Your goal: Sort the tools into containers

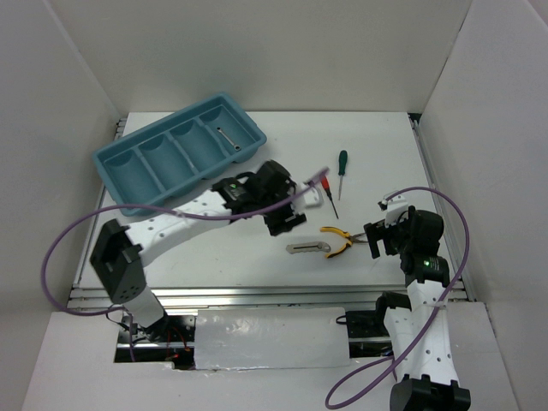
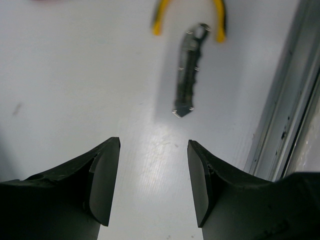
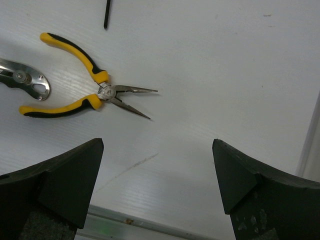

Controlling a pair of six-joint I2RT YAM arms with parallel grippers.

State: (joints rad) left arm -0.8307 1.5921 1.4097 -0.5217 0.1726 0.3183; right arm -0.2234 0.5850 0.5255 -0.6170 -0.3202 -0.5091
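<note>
Nearest the arm bases, on the right, the right end effector [image 3: 157,175] hangs low over the counter [image 1: 223,257], jaws spread wide with nothing between them. The yellow-handled pliers [image 3: 95,92] lie just ahead with their nose pointing its way, so it looks lined up for that pick. Just beside the pliers' handles lies the grey folding knife [image 2: 187,75]. The left end effector [image 2: 152,185] hovers short of it, jaws partly parted and empty, aimed roughly along the knife's length, which makes the knife its likely target. Farther back lie the green-handled screwdriver [image 1: 342,163] and a red handle [image 1: 322,176], partly hidden behind the left wrist. At the far left sits the light blue tray [image 1: 111,175]. Its rightmost compartment holds the thin silver rod [image 1: 227,137], and the other three look empty.
</note>
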